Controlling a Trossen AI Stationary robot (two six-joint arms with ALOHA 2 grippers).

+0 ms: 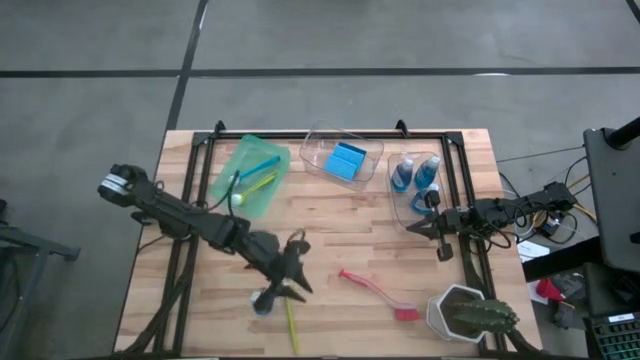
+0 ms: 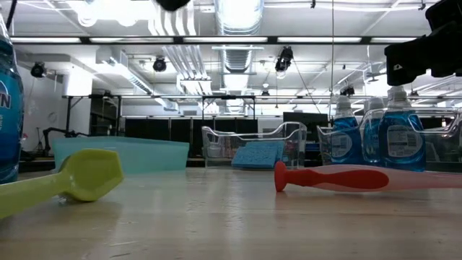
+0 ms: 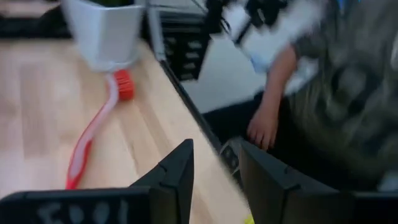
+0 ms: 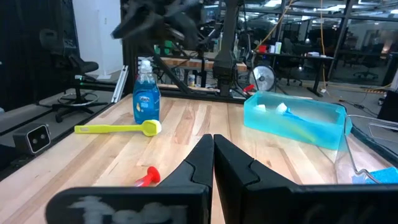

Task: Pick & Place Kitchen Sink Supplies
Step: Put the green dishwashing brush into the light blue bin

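Note:
A small blue-liquid bottle [image 4: 145, 93] stands upright on its base near the table's front; the high view shows it too [image 1: 262, 300]. My left gripper [image 3: 214, 152] hangs open just above and beside this bottle [image 1: 297, 285], with nothing between its fingers. A yellow-green brush [image 4: 118, 129] lies flat beside the bottle. A red brush [image 1: 378, 293] lies flat toward the front right. My right gripper [image 4: 213, 149] waits shut at the right side [image 1: 425, 226], level, above the table.
At the back stand a green bin [image 1: 250, 175] holding brushes, a clear bin [image 1: 340, 160] with a light-blue sponge, and a clear bin [image 1: 415, 185] with three blue bottles. A white-potted cactus [image 1: 470, 315] sits front right. A person [image 3: 323, 93] sits beyond the table's edge.

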